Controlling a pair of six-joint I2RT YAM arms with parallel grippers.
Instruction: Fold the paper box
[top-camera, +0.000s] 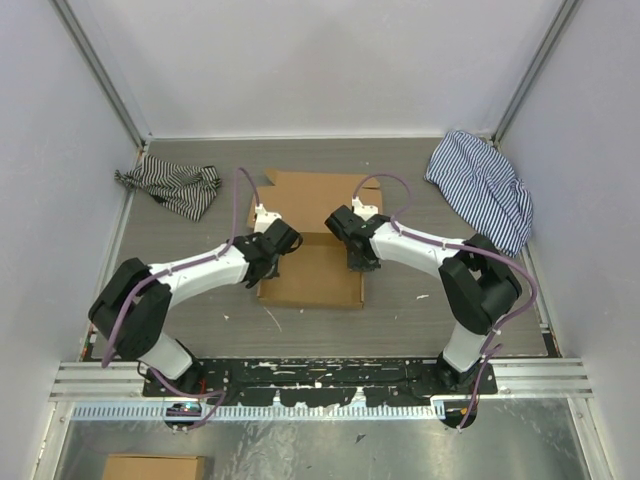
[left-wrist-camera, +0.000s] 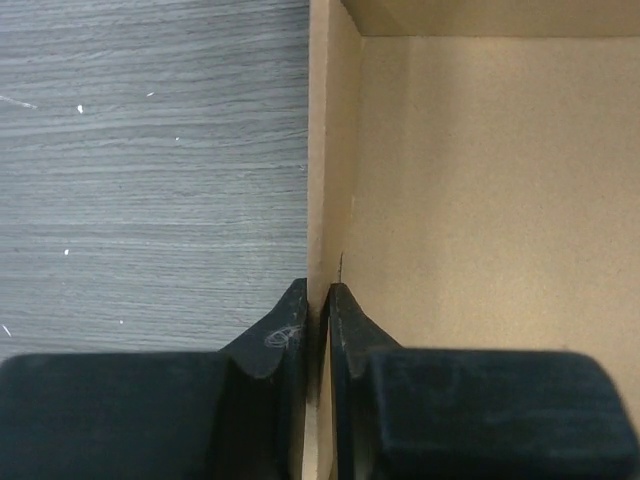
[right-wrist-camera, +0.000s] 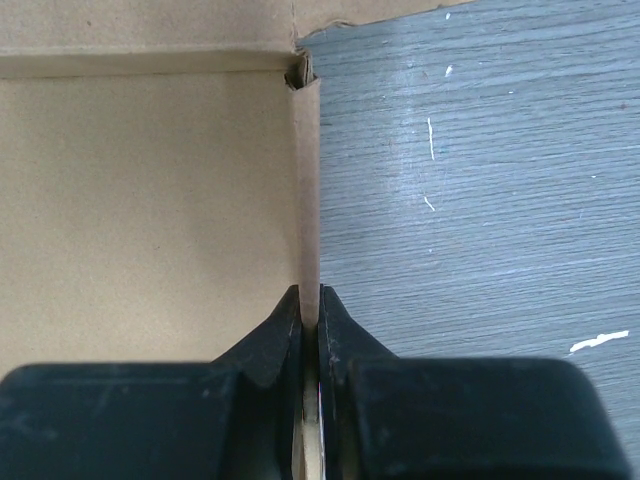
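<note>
The brown paper box (top-camera: 312, 280) lies in the middle of the table, its side walls raised and its lid panel flat behind it. My left gripper (top-camera: 268, 262) is shut on the box's left side wall (left-wrist-camera: 330, 180), one finger outside and one inside the box (left-wrist-camera: 480, 200). My right gripper (top-camera: 358, 255) is shut on the right side wall (right-wrist-camera: 308, 180), pinching its top edge. The inside floor of the box shows in the right wrist view (right-wrist-camera: 140, 210). The far corner fold (right-wrist-camera: 298, 72) is slightly crumpled.
A dark striped cloth (top-camera: 172, 186) lies at the back left and a blue striped cloth (top-camera: 482, 186) at the back right. White enclosure walls stand on three sides. A small brown box (top-camera: 152, 467) sits below the table's front rail.
</note>
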